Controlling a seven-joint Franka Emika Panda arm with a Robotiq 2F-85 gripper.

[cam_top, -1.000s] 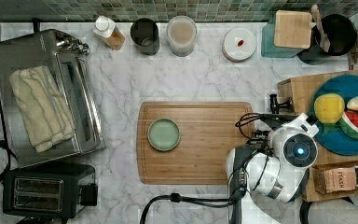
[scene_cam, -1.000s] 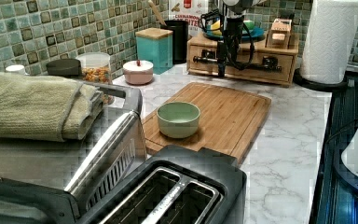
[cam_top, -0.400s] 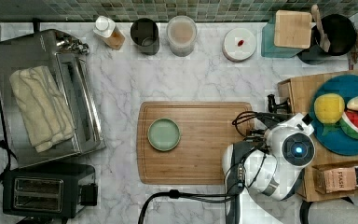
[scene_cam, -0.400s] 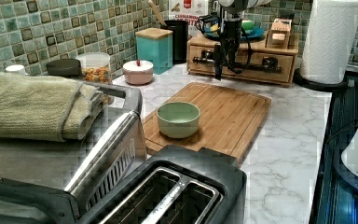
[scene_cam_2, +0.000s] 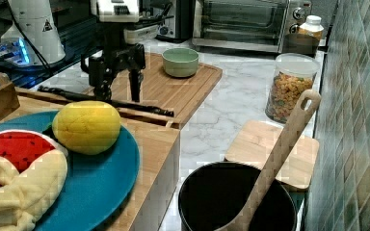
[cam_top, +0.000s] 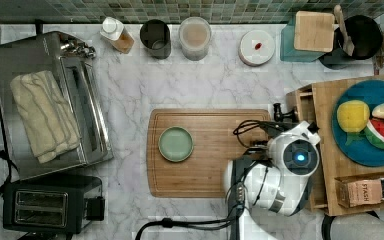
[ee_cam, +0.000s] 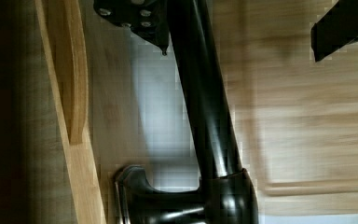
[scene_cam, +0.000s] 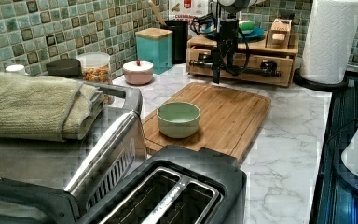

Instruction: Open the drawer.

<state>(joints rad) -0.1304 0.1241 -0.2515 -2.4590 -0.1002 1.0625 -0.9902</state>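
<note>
Drawer [scene_cam: 242,63] sits low in wooden stand at cutting board's [cam_top: 207,152] far short edge, black bar handle [scene_cam_2: 106,102] across its front.

- Pincer [scene_cam_2: 118,91]: fingers spread, one each side of handle, not clamped. In wrist view handle [ee_cam: 205,102] runs between finger tips [ee_cam: 340,25].
- Step, by judgement: pull stage, drawer looks partly pulled.
- Next: keep pulling straight toward cutting board, level.
- Green bowl [cam_top: 176,144] on cutting board, well apart from pull path.
- Marble worktop [scene_cam: 289,140] around cutting board.

Light-wood drawer [scene_cam: 242,63], black handle [scene_cam: 242,70], pale-green bowl [scene_cam: 178,119].
</note>
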